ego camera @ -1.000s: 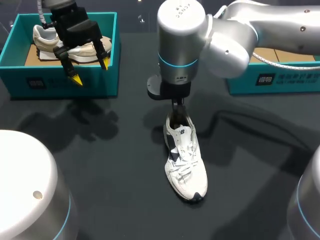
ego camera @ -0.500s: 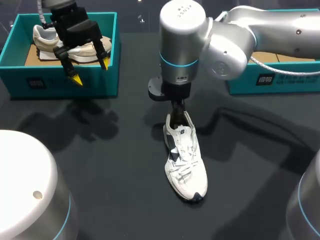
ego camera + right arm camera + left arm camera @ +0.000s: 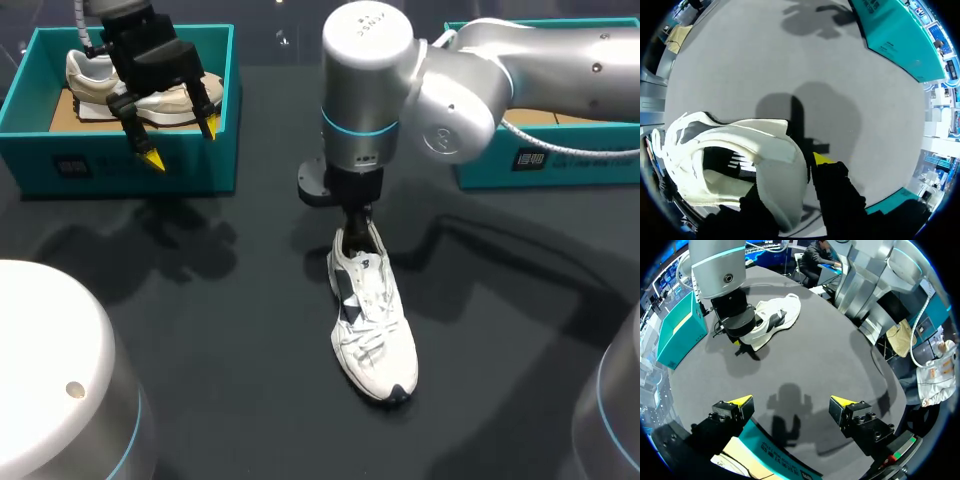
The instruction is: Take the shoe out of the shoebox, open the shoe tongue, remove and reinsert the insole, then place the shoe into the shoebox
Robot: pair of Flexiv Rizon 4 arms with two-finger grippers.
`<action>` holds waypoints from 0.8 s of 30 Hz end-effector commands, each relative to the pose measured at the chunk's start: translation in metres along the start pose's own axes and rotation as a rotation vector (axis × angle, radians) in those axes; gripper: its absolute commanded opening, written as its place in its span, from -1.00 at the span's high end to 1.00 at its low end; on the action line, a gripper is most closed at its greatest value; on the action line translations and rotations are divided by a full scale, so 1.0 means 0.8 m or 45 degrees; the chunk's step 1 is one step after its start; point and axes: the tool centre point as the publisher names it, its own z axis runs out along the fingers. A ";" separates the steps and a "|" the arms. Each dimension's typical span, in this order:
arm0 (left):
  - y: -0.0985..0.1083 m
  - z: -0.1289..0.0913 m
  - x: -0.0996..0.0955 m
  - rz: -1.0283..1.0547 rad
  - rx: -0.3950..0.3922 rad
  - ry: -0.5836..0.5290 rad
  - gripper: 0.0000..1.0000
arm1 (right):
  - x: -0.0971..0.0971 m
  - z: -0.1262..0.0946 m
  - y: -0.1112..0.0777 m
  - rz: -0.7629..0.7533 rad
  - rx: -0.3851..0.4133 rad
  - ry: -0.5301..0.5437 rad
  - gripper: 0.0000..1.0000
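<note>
A white lace-up shoe (image 3: 370,320) lies on the dark table, toe toward the front edge. My right gripper (image 3: 355,225) comes straight down onto its heel. In the right wrist view one finger sits inside the shoe (image 3: 740,150) and the yellow-tipped one outside, so the right gripper (image 3: 790,185) is shut on the padded heel wall. My left gripper (image 3: 181,145) hangs open over the front wall of the left teal shoebox (image 3: 130,165) with nothing between its fingers. From the left wrist view, the left gripper (image 3: 790,402) faces the shoe (image 3: 772,322) across the table.
A beige shoe (image 3: 90,85) lies in the left shoebox. A second teal shoebox (image 3: 540,160) stands at the back right, under my right arm. The left box (image 3: 890,35) shows ahead of the right gripper.
The right gripper's fingers have closed on the shoe's heel, and the right arm and shoe have shifted slightly. The left arm has not moved.
</note>
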 end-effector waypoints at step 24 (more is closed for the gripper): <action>0.000 0.000 0.002 0.001 -0.002 -0.002 -1.00 | -0.004 -0.152 -0.041 0.006 0.064 -0.097 1.00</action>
